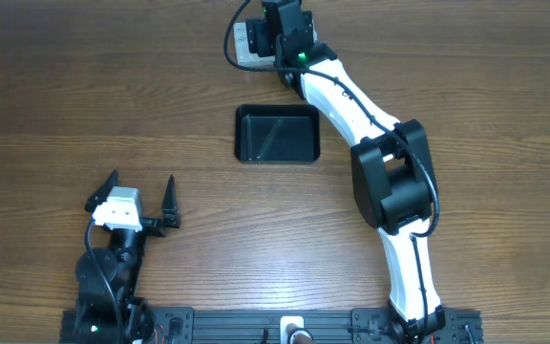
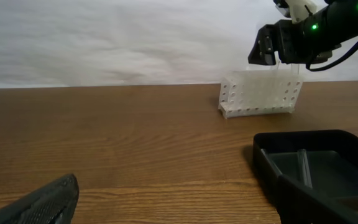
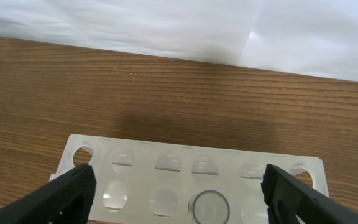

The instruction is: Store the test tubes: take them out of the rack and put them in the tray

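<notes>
While the job looks begun but not finished, the right gripper (image 3: 178,177) hangs over the white rack (image 2: 260,94) at the far side of the wooden table (image 1: 65,86), its two fingers spread wide and holding nothing. Between them, seen from the wrist camera, the round glass rim of one test tube (image 3: 210,206) shows in one of the rack's holes. The other holes in sight look empty, though part of the rack is cut off and a full count cannot be made.

The black tray (image 1: 240,134) sits in the middle of the table, well apart from the rack and nearer the arms' bases. At least one clear tube (image 2: 302,165) lies flat on its floor, apart from the walls as far as can be told. Glare on the dark plastic makes it hard to say whether more lie beside it.

The left gripper (image 1: 141,182) is held raised near its own base, well apart from both tray and rack, its jaws wide open and empty.

By the look of things, at least one tube is stored. At least one is left to lift out, carry across to the tray and lay down. The open right gripper appears placed to close on the tube in the rack.
</notes>
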Robot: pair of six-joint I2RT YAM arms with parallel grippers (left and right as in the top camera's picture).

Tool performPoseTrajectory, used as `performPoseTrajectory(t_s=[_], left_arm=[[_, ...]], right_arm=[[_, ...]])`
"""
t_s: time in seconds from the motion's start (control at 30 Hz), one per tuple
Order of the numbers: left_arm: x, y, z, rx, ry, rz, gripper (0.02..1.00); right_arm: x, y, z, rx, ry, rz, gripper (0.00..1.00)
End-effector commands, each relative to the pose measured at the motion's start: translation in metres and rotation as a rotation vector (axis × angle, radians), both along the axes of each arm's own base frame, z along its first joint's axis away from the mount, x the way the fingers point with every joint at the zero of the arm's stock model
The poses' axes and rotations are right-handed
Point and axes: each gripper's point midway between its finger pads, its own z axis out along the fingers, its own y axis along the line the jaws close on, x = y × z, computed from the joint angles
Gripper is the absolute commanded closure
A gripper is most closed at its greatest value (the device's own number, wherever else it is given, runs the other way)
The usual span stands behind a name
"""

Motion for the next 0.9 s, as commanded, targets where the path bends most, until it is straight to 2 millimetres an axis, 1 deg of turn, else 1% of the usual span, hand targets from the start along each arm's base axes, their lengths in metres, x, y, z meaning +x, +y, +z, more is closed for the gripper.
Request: performPoseTrajectory(t_s=[0.03, 0.23, 0.3, 0.4, 0.43, 0.63, 0.9], left_arm=[[-0.0001, -0.001, -0.0009, 0.01, -0.004, -0.009, 0.018], [-0.0002, -0.0011, -0.0009, 0.01, -0.004, -0.009, 0.018], [-0.0001, -0.001, -0.0009, 0.01, -0.004, -0.009, 0.02], [-0.0002, -0.0011, -0.0009, 0.01, -0.004, -0.009, 0.018], [-0.0001, -0.001, -0.0009, 0.01, -0.004, -0.009, 0.018], [-0.0001, -0.001, -0.0009, 0.01, -0.004, -0.009, 0.018], [-0.0001, -0.001, -0.0009, 0.01, -0.004, -0.009, 0.018]], right_arm=[[0.0032, 0.0033, -0.0072, -0.006, 0.001, -0.015, 0.202], [0.0018, 0.0038, -0.009, -0.01, 0.008, -0.014, 0.308], [0.0018, 0.0037, -0.0091, -0.01, 0.008, -0.014, 0.36], [0.0022, 0.0025, -0.0088, -0.014, 0.006, -0.02, 0.47], [0.0022, 0.0026, -0.0088, -0.014, 0.006, -0.019, 0.487], [0.0029, 0.0, -0.0087, -0.022, 0.003, -0.032, 0.503], [0.0026, -0.0015, -0.0095, -0.028, 0.005, -0.038, 0.581]])
